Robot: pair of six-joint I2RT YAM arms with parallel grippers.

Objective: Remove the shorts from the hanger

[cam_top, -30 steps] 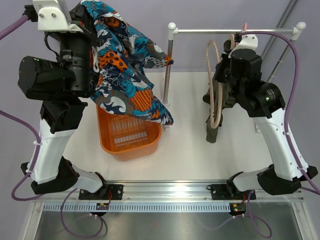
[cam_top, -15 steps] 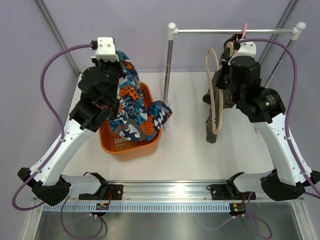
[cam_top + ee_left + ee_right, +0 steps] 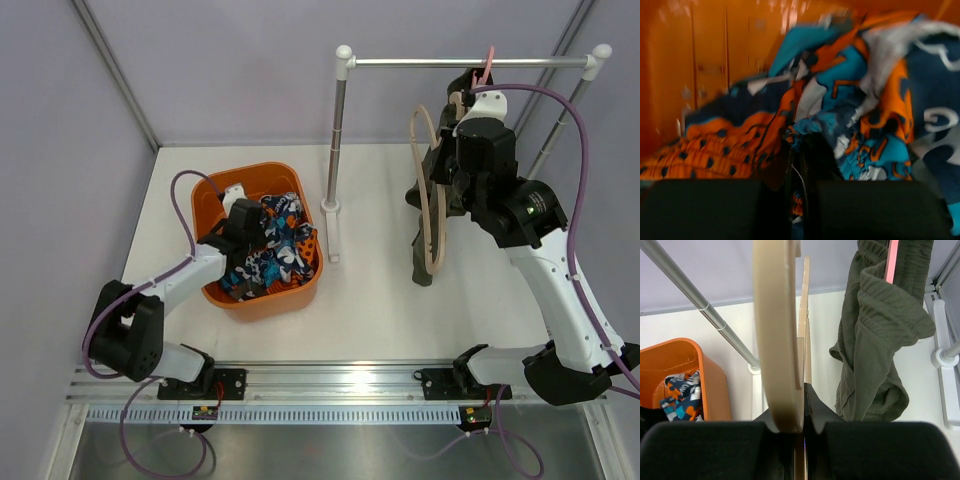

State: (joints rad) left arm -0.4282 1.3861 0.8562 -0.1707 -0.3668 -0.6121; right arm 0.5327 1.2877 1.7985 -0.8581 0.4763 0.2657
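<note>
The patterned blue, orange and teal shorts (image 3: 270,250) lie bunched in the orange basket (image 3: 262,300). My left gripper (image 3: 243,232) is down in the basket and shut on a fold of the shorts (image 3: 840,115). My right gripper (image 3: 447,190) is shut on the bare beige wooden hanger (image 3: 428,190), held up beside the rail. In the right wrist view the hanger (image 3: 777,340) runs up from between my closed fingers.
A metal rack with a top rail (image 3: 470,62) and a left post (image 3: 333,160) stands at the back. Olive green shorts (image 3: 880,340) hang from a pink hanger (image 3: 487,58) on the rail, right next to my right gripper.
My left arm has swung down from high up and lowered the patterned shorts into the orange basket. The right arm holds the hanger nearly still.
</note>
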